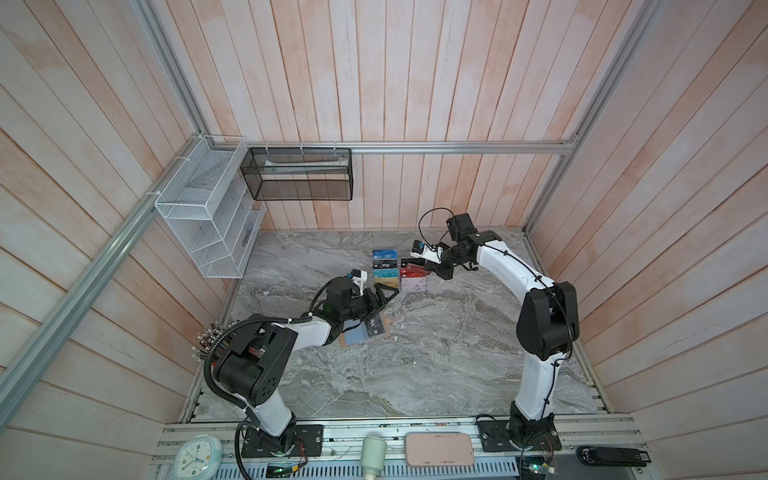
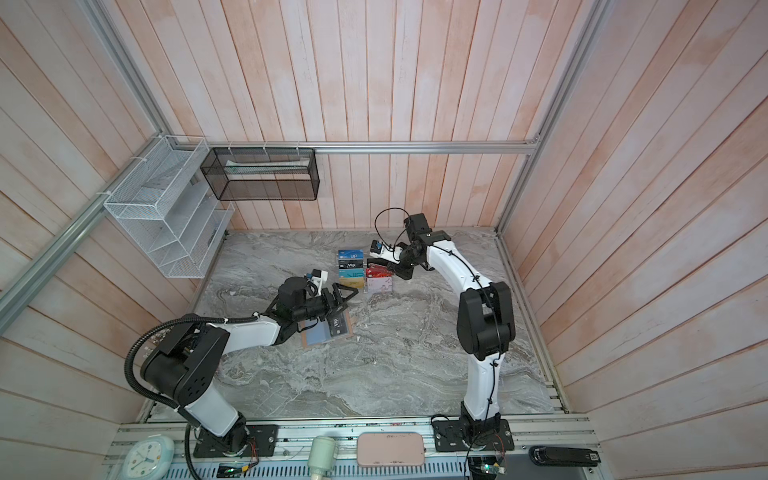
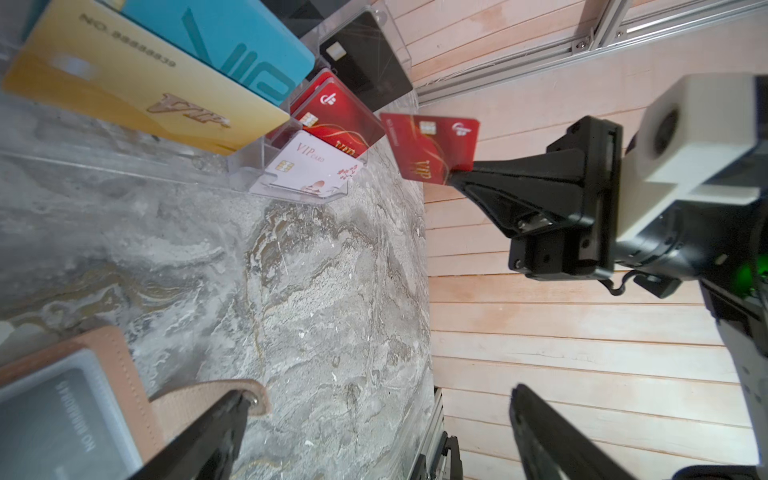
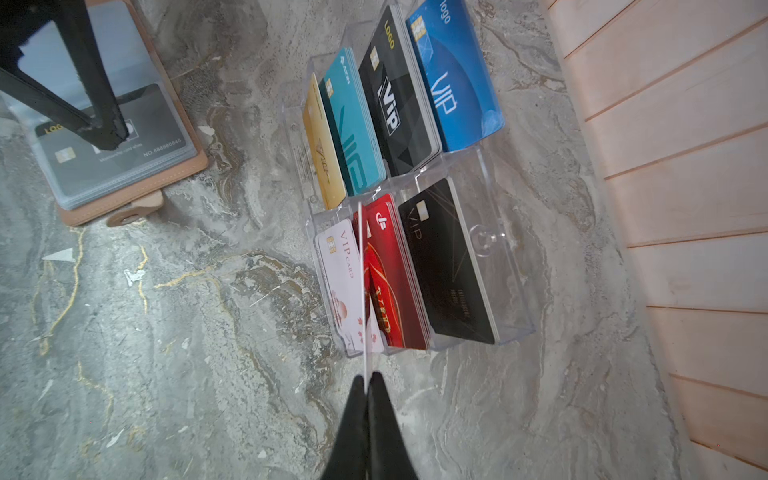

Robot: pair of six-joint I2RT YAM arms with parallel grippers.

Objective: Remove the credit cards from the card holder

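Note:
The tan-pink card holder (image 1: 347, 338) lies open on the marble table, its snap tab (image 3: 249, 392) sticking out. A black "Vip" credit card (image 1: 375, 326) sits in its clear pocket (image 4: 120, 141). My left gripper (image 1: 388, 302) hovers just above that side of the holder, jaws wide open with nothing between them (image 3: 378, 392). One left finger (image 4: 99, 124) stands over the black card. My right gripper (image 1: 432, 271) is shut on a dark red credit card (image 3: 432, 145), pinched at one corner. In the right wrist view this card shows edge-on (image 4: 362, 291), above the acrylic rack.
A clear acrylic tiered rack (image 1: 415, 286) holding several coloured cards stands behind the holder. On the front rail are a pink rounded case (image 1: 439, 449), a clock (image 1: 192, 457) and a black device (image 1: 613, 456). White (image 1: 199, 208) and black (image 1: 297, 174) mesh baskets hang on the walls.

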